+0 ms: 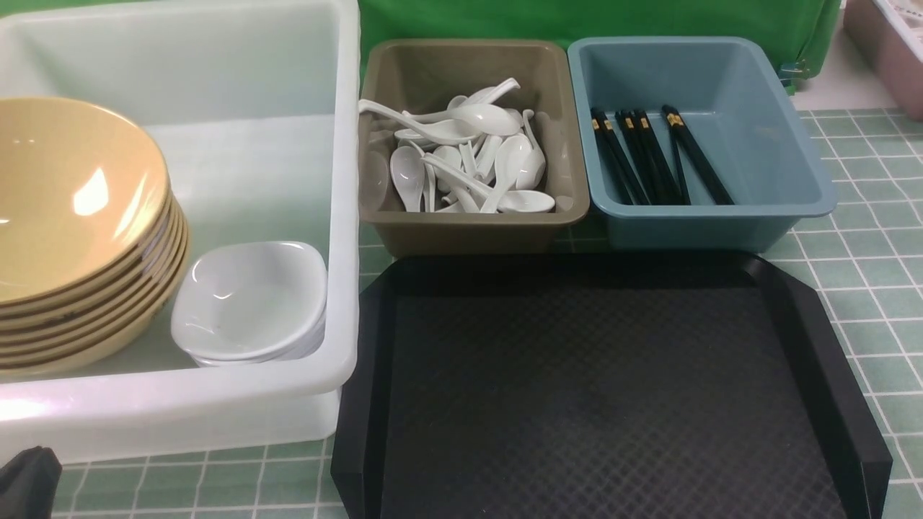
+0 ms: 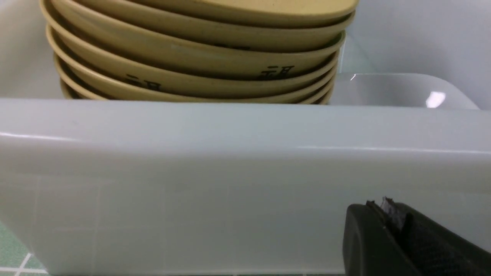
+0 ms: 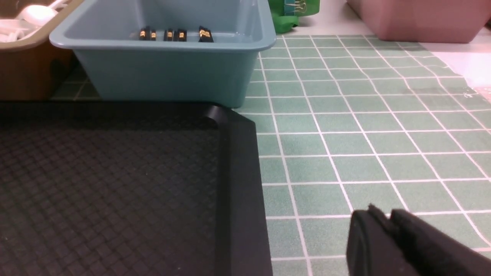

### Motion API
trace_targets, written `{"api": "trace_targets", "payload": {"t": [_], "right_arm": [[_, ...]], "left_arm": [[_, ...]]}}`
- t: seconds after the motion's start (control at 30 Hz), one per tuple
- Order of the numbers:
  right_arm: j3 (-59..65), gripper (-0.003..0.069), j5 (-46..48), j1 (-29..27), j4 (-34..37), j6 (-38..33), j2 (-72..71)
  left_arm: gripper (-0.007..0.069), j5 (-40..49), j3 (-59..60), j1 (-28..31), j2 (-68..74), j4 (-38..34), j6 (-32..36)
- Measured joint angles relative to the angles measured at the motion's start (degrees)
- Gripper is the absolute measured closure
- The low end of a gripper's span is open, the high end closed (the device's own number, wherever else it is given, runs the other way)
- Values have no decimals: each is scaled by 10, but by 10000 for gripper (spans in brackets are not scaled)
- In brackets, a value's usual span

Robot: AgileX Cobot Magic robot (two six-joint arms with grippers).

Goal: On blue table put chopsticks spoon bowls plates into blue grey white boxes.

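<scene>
surface: blue table, tiled
beside left gripper: white box
beside right gripper: black tray
beyond tray: grey box, blue box

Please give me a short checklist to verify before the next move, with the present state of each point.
1. Black tray has nothing left on it: ok, its surface shows bare.
2. Chopsticks lie inside the blue box: ok.
3. Spoons lie inside the grey box: ok, piled loosely.
4. Bowls and plates sit in the white box: ok, bowls stacked, tilted; plates beside them.
5. Left gripper holds nothing: ok, shut, low outside the white box's wall.
6. Right gripper holds nothing: ok for holding, it sits over the blue table; open or shut: cannot tell.
</scene>
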Motion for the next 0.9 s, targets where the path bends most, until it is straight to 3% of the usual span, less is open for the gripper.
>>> {"api": "trace_targets", "payload": {"t": [0.9], "right_arm": [[0,525,0,0,0,1,0]], "left_arm": [[623,0,0,0,0,0,2]]}}
